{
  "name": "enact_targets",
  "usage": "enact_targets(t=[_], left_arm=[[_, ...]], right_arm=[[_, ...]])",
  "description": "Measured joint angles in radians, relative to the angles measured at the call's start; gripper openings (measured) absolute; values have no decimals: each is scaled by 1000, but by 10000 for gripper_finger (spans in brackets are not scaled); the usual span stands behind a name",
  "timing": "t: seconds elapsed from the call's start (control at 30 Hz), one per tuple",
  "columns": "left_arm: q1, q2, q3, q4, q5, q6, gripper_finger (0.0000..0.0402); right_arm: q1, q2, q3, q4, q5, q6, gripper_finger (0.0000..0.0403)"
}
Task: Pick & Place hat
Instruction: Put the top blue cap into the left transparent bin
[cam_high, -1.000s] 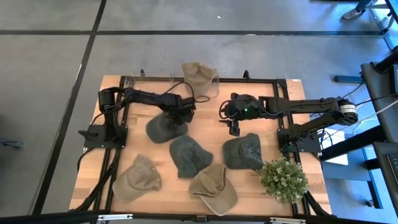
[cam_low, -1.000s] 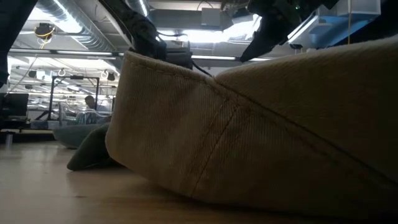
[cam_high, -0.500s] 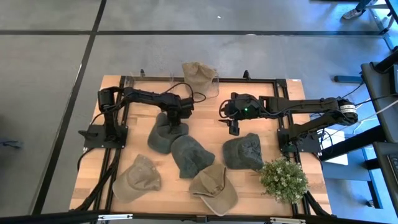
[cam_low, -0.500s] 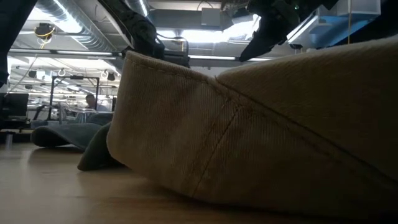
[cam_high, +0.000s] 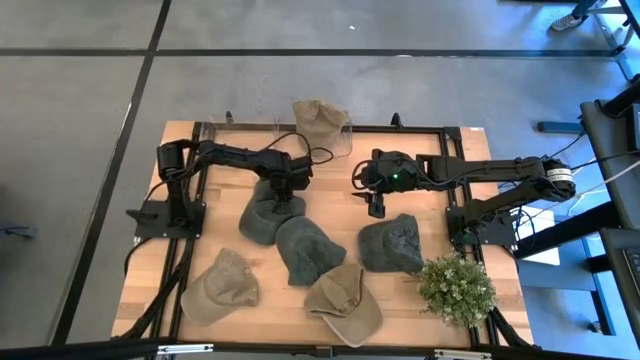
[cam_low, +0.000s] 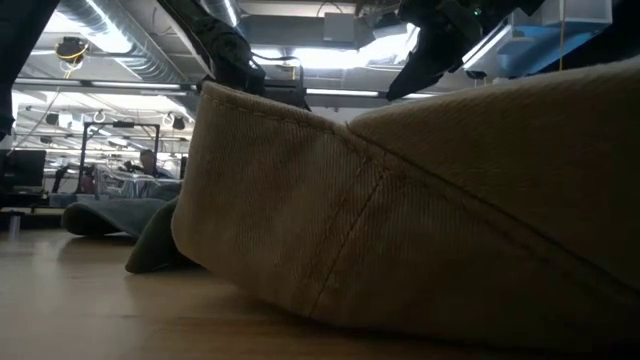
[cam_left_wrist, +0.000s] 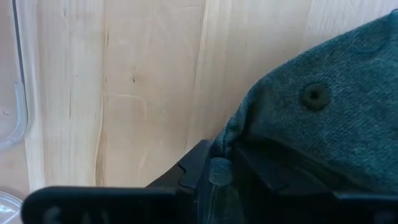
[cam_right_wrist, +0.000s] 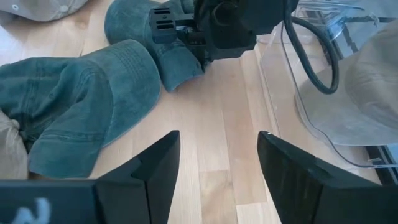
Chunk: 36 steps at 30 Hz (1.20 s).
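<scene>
Several caps lie on the wooden table (cam_high: 330, 165). My left gripper (cam_high: 285, 190) points down and is shut on a dark green cap (cam_high: 262, 220), one of whose eyelets shows in the left wrist view. The same cap (cam_right_wrist: 140, 25) lies under that gripper in the right wrist view. My right gripper (cam_high: 376, 207) hangs open above bare wood at mid-table, its fingers (cam_right_wrist: 155, 168) holding nothing. A tan hat (cam_high: 318, 118) sits in a clear container (cam_high: 345, 135) at the far edge. My left gripper pinches a raised fold of the crown's cloth (cam_left_wrist: 219, 163) between its two fingers, a little way off the eyelet. The fingers come from above, pointing down. The cap rests on the table, its underside on the wood.
Two more dark green caps (cam_high: 305, 250) (cam_high: 390, 243) and two tan caps (cam_high: 220, 285) (cam_high: 343, 300) lie toward the near edge. The second tan cap (cam_low: 420, 200) fills the low view. A potted plant (cam_high: 455, 288) stands near right. Bare wood lies between the two grippers.
My left gripper has rolled about its downward axis without leaving its place. The dark green cap has turned about on the table with it. One end of the cap has swung toward the near-left and now lies longer that way.
</scene>
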Motion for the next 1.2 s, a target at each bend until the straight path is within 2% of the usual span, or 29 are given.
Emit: enact_targets(t=[0.23, 0.43, 0.7, 1.07, 1.2], left_arm=[[0, 1, 0, 2, 4, 18, 63], [3, 3, 2, 9, 48, 19, 13], [2, -14, 20, -16, 40, 3, 5], [2, -141, 56, -63, -8, -10, 2], [0, -185, 57, -81, -69, -27, 2]], right_arm=[[0, 0, 0, 0, 0, 0, 216], [0, 0, 0, -1, 0, 1, 216], [0, 0, 0, -4, 0, 1, 216], [0, 0, 0, -43, 0, 1, 216], [0, 0, 0, -43, 0, 0, 216]])
